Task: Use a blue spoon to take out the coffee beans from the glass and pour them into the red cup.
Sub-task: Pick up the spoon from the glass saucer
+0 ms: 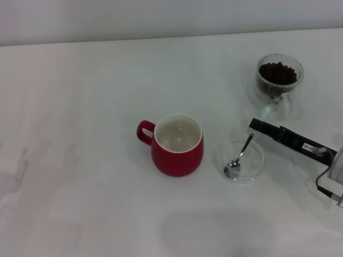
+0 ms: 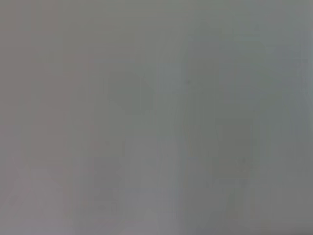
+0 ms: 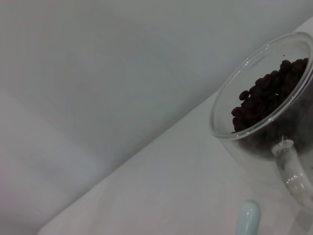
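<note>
The red cup [image 1: 177, 144] stands mid-table, white inside, with nothing in it and its handle toward the left. The glass [image 1: 279, 81] [image 3: 266, 112] stands at the far right, holding the coffee beans [image 1: 277, 73] [image 3: 269, 93]. The blue spoon [image 1: 242, 153] lies with its metal bowl in a shallow clear saucer [image 1: 257, 159]. Its pale handle [image 1: 266, 112] [image 3: 248, 219] points toward the glass. My right gripper [image 1: 254, 127] reaches in from the right, and its black finger crosses over the spoon's neck. My left gripper is out of view.
White tabletop all round, with a pale wall behind it. The glass's clear handle [image 1: 285, 104] faces my right gripper. The left wrist view holds only a blank grey surface.
</note>
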Tool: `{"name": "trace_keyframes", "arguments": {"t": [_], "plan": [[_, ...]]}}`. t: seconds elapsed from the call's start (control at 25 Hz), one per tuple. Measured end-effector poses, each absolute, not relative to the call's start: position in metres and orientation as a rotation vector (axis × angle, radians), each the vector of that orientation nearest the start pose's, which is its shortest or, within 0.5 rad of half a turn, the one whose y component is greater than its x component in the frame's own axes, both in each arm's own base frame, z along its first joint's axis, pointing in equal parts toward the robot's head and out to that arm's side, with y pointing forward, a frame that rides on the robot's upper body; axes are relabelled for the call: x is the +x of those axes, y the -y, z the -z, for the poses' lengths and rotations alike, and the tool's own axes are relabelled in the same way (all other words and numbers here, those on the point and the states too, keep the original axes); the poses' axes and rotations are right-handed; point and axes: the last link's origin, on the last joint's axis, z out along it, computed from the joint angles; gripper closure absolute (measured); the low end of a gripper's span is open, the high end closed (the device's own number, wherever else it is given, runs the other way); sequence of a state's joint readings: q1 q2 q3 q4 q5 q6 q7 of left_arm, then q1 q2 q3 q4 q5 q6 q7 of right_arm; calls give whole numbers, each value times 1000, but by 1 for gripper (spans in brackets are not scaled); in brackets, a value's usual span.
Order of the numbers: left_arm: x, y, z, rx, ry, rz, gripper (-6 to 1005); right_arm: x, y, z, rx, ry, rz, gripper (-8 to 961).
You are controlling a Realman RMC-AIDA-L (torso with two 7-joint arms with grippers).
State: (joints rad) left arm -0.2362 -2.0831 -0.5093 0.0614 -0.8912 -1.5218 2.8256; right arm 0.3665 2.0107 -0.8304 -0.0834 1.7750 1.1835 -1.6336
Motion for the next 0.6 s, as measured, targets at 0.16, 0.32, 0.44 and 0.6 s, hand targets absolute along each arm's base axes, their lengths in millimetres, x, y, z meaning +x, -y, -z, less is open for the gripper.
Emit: {"name": "trace_keyframes", "arguments": {"t": [0.16,0.32,0.44,0.6], "plan": [[-368,-228,5,-1754,478,731,398,366,-278,38,-1832,-1643,-965,600],[-367,-228,5,-1755,477,732,398,363,-281,38,-1837,-1639,-969,600],[-367,-229,5,-1756,475,733,397,363,-282,38,-1833,-1643,-968,600],[-367,-229,5,-1755,479,729,397,364,-282,38,-1822,-1651,-969,599]]}}
